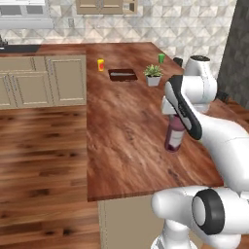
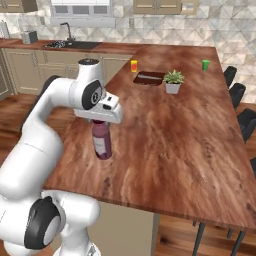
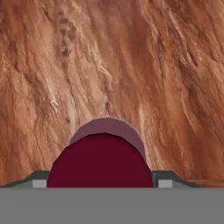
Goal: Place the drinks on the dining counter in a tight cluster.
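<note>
A stout purple-capped bottle (image 1: 174,137) (image 2: 102,143) with a white label stands upright on or just above the dining counter (image 1: 121,146) (image 2: 175,150), near its front half. My gripper (image 1: 172,116) (image 2: 100,120) comes straight down over its top, shut on the cap. In the hand view the dark red cap (image 3: 100,162) spans the whole gap between my fingertips (image 3: 39,180), with wood grain (image 3: 109,65) below. Whether the bottle's base touches the wood I cannot tell.
At the counter's far end are an orange cup (image 1: 100,64) (image 2: 133,65), a dark tray (image 1: 122,75) (image 2: 148,78), a potted plant (image 1: 153,75) (image 2: 173,81) and a green cup (image 1: 161,58) (image 2: 205,64). Black stools (image 2: 235,92) line the right edge.
</note>
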### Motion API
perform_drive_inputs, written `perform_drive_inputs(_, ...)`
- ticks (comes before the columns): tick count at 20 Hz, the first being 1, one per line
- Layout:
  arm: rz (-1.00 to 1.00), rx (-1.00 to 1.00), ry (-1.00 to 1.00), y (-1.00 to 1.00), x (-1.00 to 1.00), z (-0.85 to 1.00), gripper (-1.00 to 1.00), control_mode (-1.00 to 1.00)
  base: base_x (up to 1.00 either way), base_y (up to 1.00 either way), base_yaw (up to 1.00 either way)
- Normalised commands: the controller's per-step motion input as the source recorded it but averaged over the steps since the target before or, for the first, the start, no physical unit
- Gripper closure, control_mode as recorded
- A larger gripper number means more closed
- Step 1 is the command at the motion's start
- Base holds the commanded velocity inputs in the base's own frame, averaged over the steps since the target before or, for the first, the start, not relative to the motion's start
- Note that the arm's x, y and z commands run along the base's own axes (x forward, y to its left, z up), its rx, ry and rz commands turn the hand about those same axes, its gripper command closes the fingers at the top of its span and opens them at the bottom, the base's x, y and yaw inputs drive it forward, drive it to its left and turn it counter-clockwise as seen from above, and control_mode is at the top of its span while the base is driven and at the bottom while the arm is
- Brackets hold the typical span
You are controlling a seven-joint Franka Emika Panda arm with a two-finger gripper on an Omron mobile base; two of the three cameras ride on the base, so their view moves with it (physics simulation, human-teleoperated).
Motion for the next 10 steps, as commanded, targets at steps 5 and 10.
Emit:
perform_drive_inputs(5, -0.18, -0.07, 0.04, 0.33, 0.93, 0.0, 1.0, -1.0, 0.0, 0.0, 0.0)
perform_drive_inputs(10, -0.25, -0.02, 0.01, 0.11, 0.56, 0.0, 1.0, -1.0, 0.0, 0.0, 0.0)
